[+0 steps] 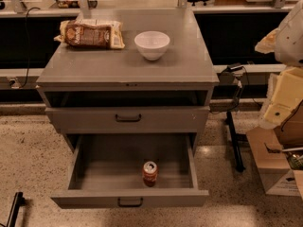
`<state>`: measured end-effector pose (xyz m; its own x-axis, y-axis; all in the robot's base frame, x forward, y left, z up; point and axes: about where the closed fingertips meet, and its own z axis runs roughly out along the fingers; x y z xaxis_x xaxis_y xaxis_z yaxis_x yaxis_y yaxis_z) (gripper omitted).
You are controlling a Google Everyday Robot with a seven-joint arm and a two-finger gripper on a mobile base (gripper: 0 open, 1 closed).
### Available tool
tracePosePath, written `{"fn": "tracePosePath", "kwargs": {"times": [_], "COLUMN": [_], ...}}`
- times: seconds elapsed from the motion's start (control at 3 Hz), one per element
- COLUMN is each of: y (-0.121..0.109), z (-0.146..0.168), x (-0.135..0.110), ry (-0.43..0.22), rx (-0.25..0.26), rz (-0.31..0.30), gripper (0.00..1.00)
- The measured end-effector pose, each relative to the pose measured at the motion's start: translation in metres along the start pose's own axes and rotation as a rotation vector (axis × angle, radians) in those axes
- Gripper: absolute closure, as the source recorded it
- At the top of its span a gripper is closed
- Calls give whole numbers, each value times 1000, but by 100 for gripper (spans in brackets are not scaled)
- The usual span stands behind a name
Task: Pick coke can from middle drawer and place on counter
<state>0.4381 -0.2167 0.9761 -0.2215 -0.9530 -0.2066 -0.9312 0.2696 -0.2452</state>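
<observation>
The gripper [284, 96], a blocky cream-coloured piece under a white shell, is hanging at the right edge of the view, off to the side of the cabinet. Whether it is spread or closed cannot be told.

Well apart from the gripper, lower and to its left, the middle drawer [130, 200] is standing pulled out. It is a wide, shallow tray of matte grey metal with a small black curved handle [130, 202]. The coke can [150, 173] is standing upright inside it, near the front wall and about midway across, showing a red-orange body and a round silver top. Its lettering is not readable.

Above gripper level and to its left, the smooth flat grey counter [118, 70] is carrying a round glossy white bowl [152, 44] and a crinkled brown snack bag [90, 34] lying flat, its print too small to read. Another grey drawer front [85, 119] is sitting closed between counter and open drawer. Speckled stone flooring [28, 160] is spreading beneath.
</observation>
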Motion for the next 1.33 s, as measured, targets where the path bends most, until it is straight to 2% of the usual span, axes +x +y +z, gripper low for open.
{"fn": "tracePosePath", "kwargs": {"times": [0.33,0.67,1.0,1.33], "y": [-2,-2,34,45], "z": [3,21,55,76], "x": [-1,-3,-5,9], "ry": [-9,-56,-172,-188], "rx": [3,20,30,36], "rz": [2,9,-2,33], "gripper": [0,0,0,0]}}
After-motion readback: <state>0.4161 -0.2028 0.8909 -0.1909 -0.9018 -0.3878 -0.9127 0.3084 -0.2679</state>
